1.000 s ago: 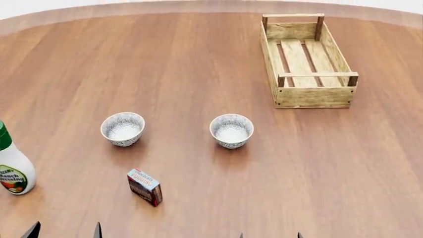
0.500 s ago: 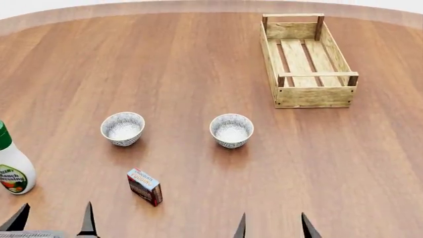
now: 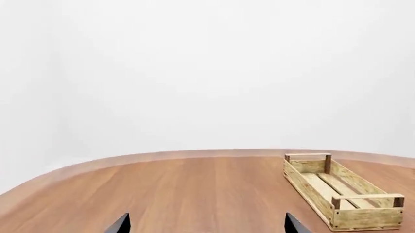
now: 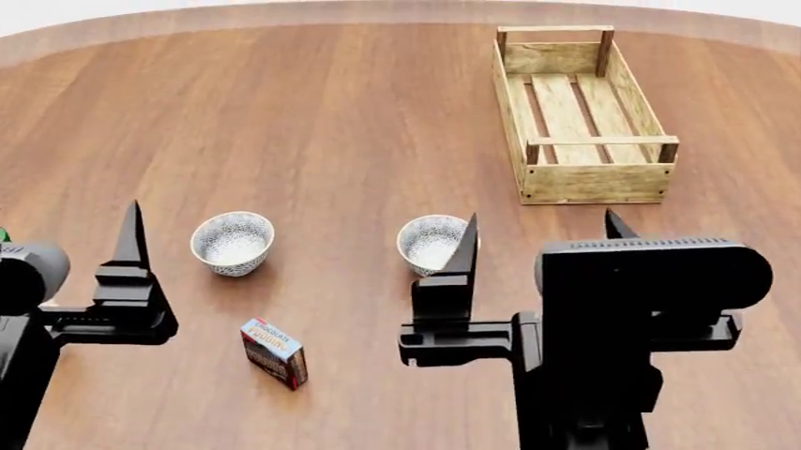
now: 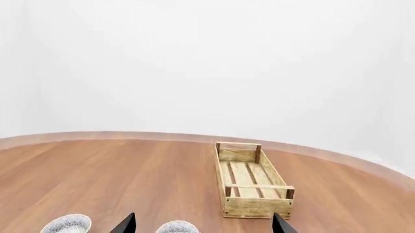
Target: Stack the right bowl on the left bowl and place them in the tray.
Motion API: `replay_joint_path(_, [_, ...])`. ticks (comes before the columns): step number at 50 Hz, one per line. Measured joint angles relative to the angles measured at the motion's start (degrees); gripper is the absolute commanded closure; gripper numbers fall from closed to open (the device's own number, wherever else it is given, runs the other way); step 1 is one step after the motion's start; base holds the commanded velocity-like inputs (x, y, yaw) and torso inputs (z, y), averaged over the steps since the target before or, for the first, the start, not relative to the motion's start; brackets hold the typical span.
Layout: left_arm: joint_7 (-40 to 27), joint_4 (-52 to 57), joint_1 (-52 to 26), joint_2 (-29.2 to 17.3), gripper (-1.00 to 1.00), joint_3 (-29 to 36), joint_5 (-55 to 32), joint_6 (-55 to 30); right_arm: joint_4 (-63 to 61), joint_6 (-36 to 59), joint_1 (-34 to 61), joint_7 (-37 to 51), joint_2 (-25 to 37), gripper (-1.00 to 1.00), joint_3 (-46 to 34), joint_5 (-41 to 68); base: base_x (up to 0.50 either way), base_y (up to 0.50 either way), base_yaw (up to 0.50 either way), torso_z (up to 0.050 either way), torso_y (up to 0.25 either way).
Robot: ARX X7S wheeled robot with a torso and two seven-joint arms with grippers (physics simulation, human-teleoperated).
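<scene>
The left bowl (image 4: 232, 242) and the right bowl (image 4: 430, 242) are small, speckled grey-white, and stand upright and apart on the wooden table. The tray (image 4: 579, 117), a long light-wood slatted crate, stands empty at the far right. My right gripper (image 4: 541, 236) is open above the table, and its left finger (image 4: 466, 248) hides the right bowl's right edge. My left gripper (image 3: 207, 225) is open and empty, left of the left bowl. The right wrist view shows both bowls (image 5: 67, 224) (image 5: 176, 227) and the tray (image 5: 253, 182).
A small red-and-blue box (image 4: 274, 352) lies in front of the bowls. A green bottle cap (image 4: 3, 234) peeks out behind my left arm at the left edge. The table's curved far edge (image 4: 375, 11) runs behind the tray.
Both arms have risen from the bottom edge into the head view. The grippers now stand tall near the bowls. My left arm now hides most of the dressing bottle. Bowls, box and tray have not moved.
</scene>
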Motion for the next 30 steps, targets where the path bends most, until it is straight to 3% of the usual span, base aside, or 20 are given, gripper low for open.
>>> replay_joint_path(8, [-1.1,3.9,-4.0,-0.4,-1.00,-0.3,-1.3,-5.5,-3.5,6.8,4.9,0.7,-0.2,-1.00,1.3,1.6,0.03,0.00,0.00,0.000,0.000])
replay_joint_path(30, [-2.2,6.2,-6.4,-1.4,-1.00,-0.7,-2.6,-8.3,-4.9,9.4,7.4,1.5,0.0,-1.00,0.4,3.1,0.50,0.00,0.00,0.000,0.000])
